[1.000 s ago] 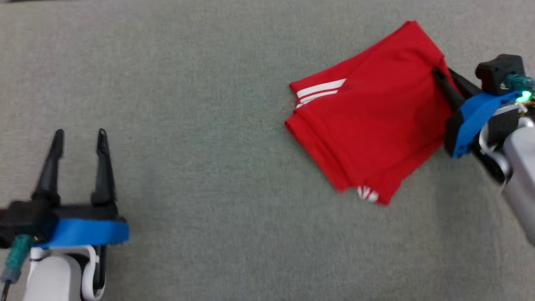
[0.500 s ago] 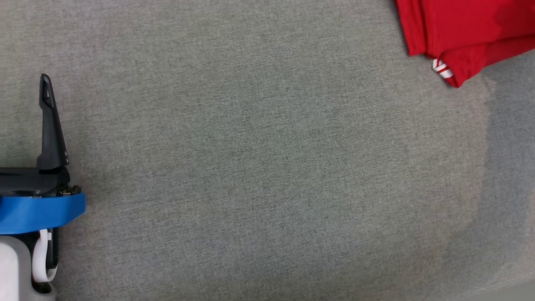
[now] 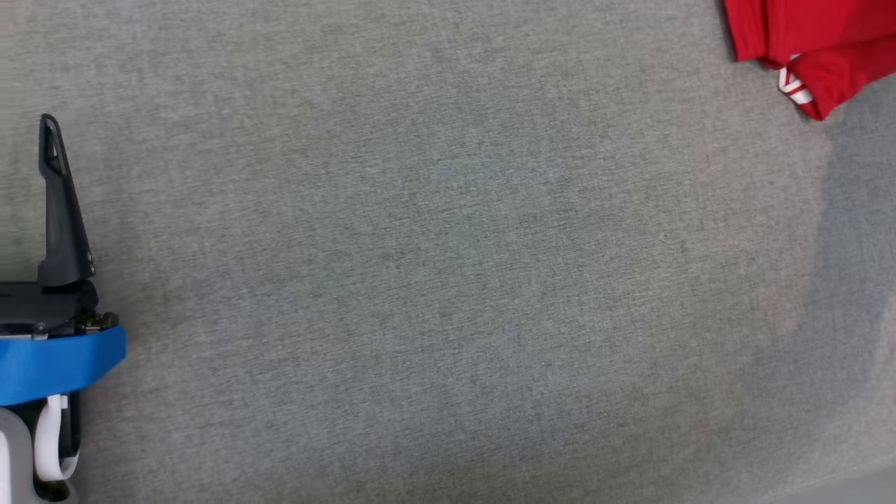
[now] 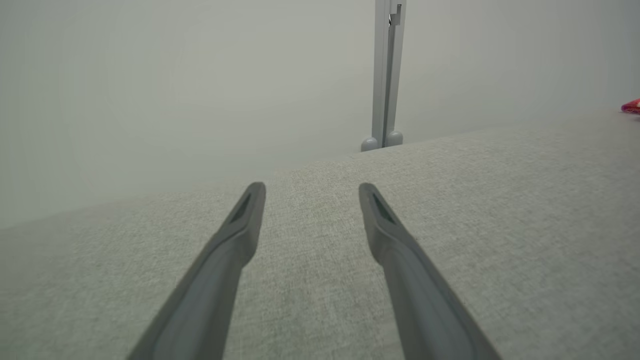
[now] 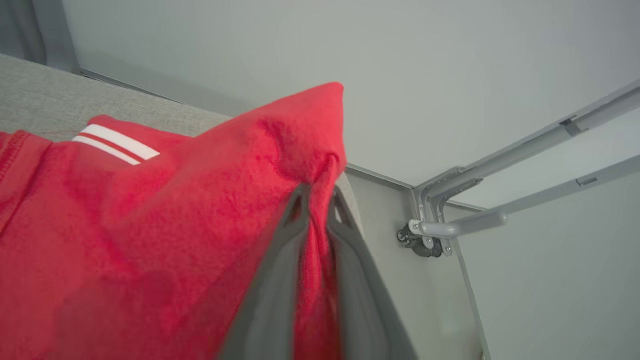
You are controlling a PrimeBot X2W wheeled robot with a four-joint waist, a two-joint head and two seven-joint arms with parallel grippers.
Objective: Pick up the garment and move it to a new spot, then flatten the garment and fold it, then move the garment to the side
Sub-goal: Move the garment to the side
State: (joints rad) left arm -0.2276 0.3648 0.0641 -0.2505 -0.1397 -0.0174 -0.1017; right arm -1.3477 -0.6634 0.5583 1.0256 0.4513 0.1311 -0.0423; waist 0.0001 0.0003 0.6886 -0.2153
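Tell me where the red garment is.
The red garment sits at the head view's top right on the grey surface, one fold pinched by the right gripper.

Red fleecy garment (image 3: 826, 35): folded, layers stacked. Lies at the 1–2 o'clock corner of the head view on the grey woven-cloth table (image 3: 448, 280), cut off by the frame edges. Its lowest visible corner points to 5 o'clock and carries short white stripes (image 3: 792, 88) at the hem.

Right wrist view: one edge of the garment (image 5: 150, 225) is bunched and raised into a peak, pinched between the fingers of the right claw (image 5: 319, 197). The rest slopes down toward 8 o'clock. Two white bands (image 5: 116, 142) show at 10 o'clock, with a stitched hem at 9 o'clock.

Left wrist view: the garment (image 4: 631, 106) shows as a red sliver at 2–3 o'clock on the table.
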